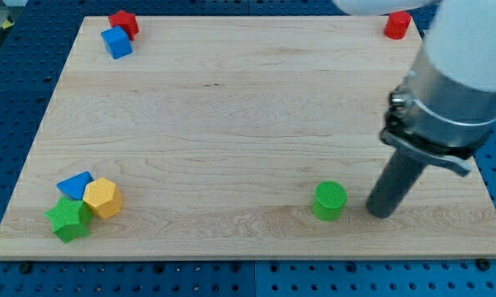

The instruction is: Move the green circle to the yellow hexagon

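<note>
Green circle (328,200) near worktop (231,107) bottom edge, tip (381,213) just beside at 3 o'clock; bare wood toward yellow hexagon (103,198) at 9. No claw fitted.

Sat touching at the wooden board's (231,99) top-left corner: red star (125,21), blue cube (115,42). Stood alone top right: red block (398,24). Clustered bottom left: blue triangle (74,185), green star (68,219).

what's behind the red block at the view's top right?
Only board edge, blue perforated table and the arm show around the red block. The arm's white body covers the area at its upper left, so anything there is hidden. My tip sits right of the green circle.
</note>
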`<state>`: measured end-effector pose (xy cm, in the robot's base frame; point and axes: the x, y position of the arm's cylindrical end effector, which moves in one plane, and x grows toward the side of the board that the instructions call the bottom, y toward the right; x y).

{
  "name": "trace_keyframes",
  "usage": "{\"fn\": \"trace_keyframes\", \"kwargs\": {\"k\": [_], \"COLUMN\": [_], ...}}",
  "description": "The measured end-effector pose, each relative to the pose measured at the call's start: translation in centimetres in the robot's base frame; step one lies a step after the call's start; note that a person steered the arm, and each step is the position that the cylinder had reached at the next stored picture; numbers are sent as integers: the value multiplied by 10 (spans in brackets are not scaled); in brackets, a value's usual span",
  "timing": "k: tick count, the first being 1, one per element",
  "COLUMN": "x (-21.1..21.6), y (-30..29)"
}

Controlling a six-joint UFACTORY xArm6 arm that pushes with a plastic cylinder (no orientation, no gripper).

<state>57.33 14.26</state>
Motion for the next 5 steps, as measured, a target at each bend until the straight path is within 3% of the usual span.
{"fn": "trace_keyframes", "kwargs": {"k": [2, 3, 4, 5], "x": [-13, -18, -17, -10], "y": [-19, -57, -58, -19]}}
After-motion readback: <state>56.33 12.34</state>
